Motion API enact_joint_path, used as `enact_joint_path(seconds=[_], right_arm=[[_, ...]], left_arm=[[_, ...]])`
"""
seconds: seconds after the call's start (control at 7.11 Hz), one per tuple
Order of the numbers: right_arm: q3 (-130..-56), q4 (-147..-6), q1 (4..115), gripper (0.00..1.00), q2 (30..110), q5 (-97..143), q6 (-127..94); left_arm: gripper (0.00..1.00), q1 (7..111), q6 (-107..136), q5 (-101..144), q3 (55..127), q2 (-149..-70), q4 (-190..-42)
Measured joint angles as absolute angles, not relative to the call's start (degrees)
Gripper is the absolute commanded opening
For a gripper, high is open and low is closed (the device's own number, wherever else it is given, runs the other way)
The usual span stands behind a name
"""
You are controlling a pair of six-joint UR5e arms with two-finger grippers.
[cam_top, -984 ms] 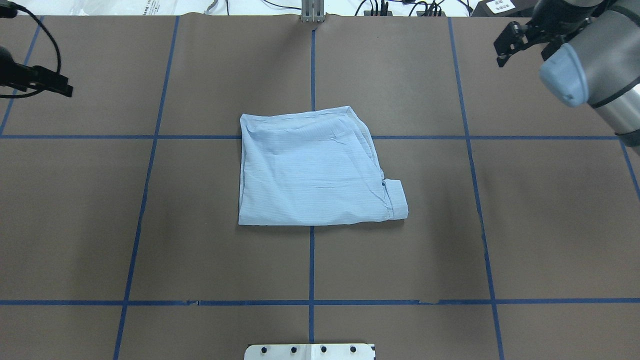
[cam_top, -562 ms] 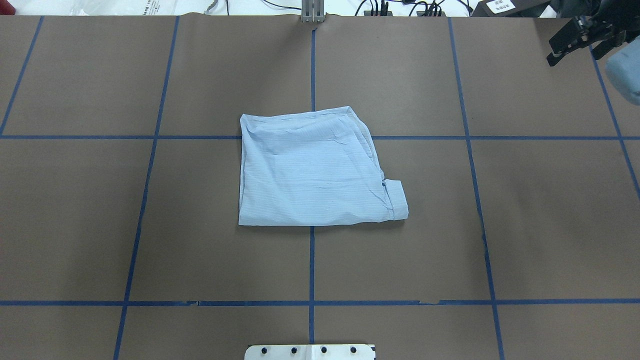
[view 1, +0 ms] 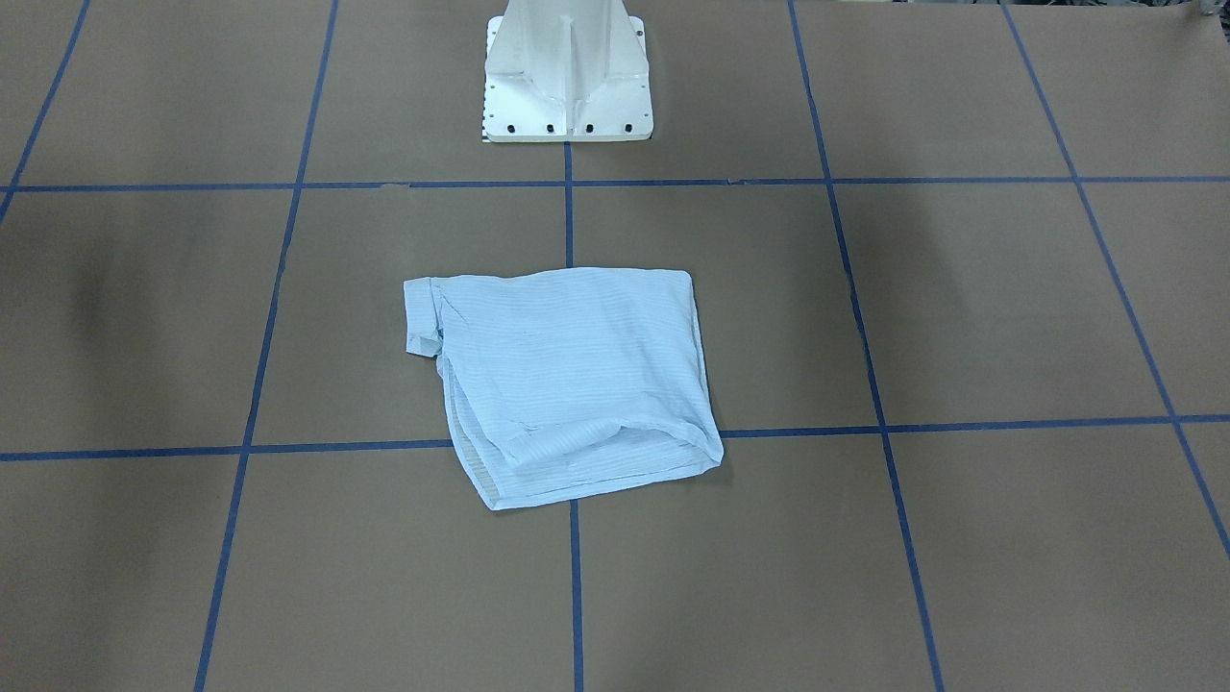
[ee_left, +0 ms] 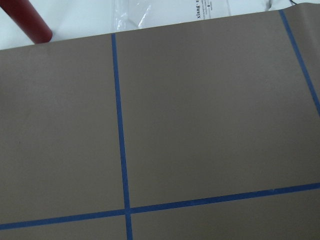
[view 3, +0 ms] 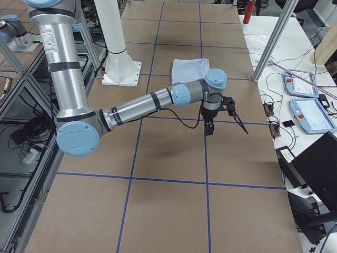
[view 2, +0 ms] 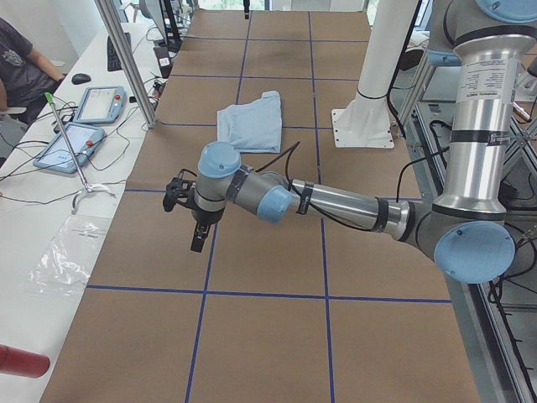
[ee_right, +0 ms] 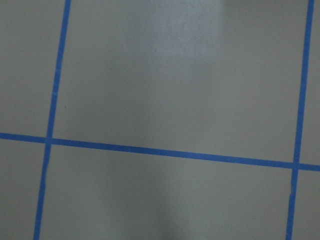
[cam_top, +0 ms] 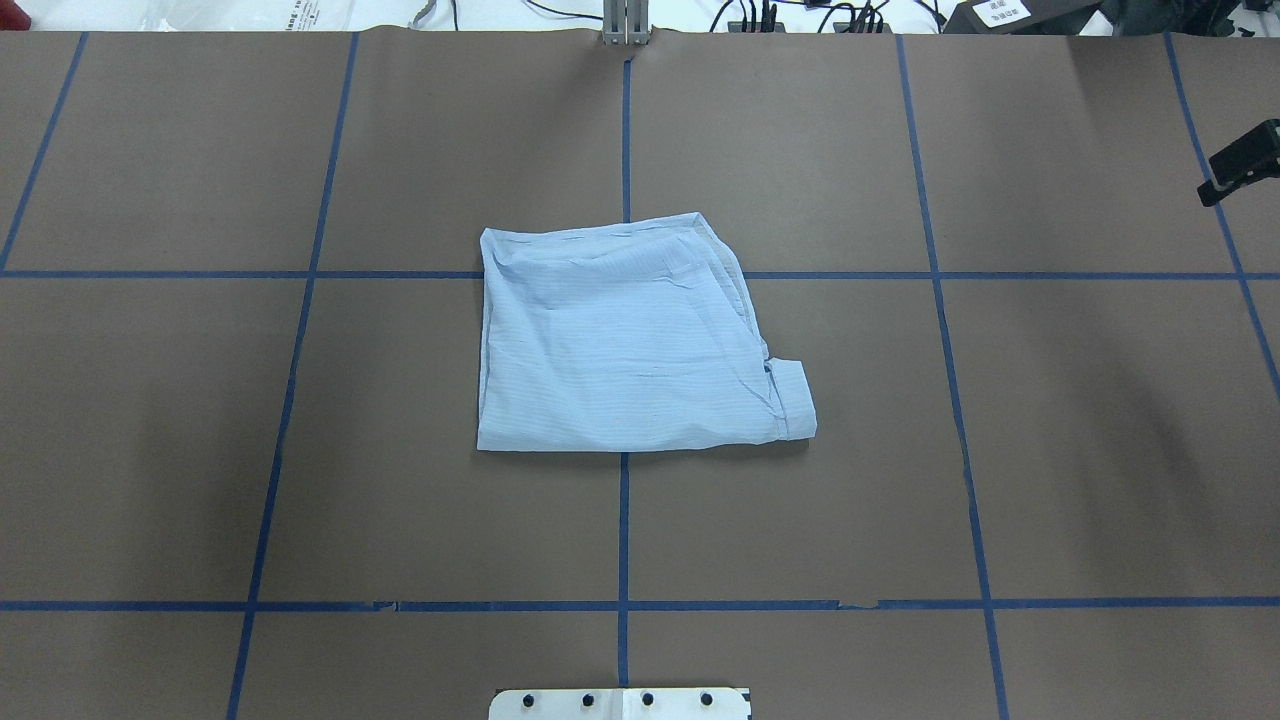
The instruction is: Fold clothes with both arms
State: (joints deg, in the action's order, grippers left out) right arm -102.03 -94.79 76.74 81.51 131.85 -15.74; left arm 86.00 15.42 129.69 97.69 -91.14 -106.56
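Brown table (cam_top: 300,450) holds one folded shirt (cam_top: 620,350).

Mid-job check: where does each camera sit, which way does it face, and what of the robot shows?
Front-facing: across the table, facing the robot, on the shirt; only the pedestal shows.
Overhead: behind the robot, looking down; right tool at the edge.
Exterior left: table's end, looking along it; left arm near.
Exterior right: opposite end; right arm near.
Left wrist: down on taped table; no tool shows.
Right wrist: likewise.
Shared: all exterior views show the shirt.
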Motion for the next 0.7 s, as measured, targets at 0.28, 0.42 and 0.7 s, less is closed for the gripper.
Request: enact_joint_path(seconds=[0.28,0.42,0.7], right_arm=[[-101.3,-93.1,77.3,1.00,85.7,131.2,-15.8],[-100.9,-93.1,78.2,1.00,86.1,131.3,-16.0],[-100.1,-94.4,80.0,1.00,86.5,131.7,-15.8]], left_arm=[[1.00,86.2,10.1,129.3,95.8,-89.7,-105.3],[1.00,86.3,6.3,129.3,95.6,-89.0,-103.1],[1.00,88.2,-2.5,129.3,95.5,-89.1,-95.5]])
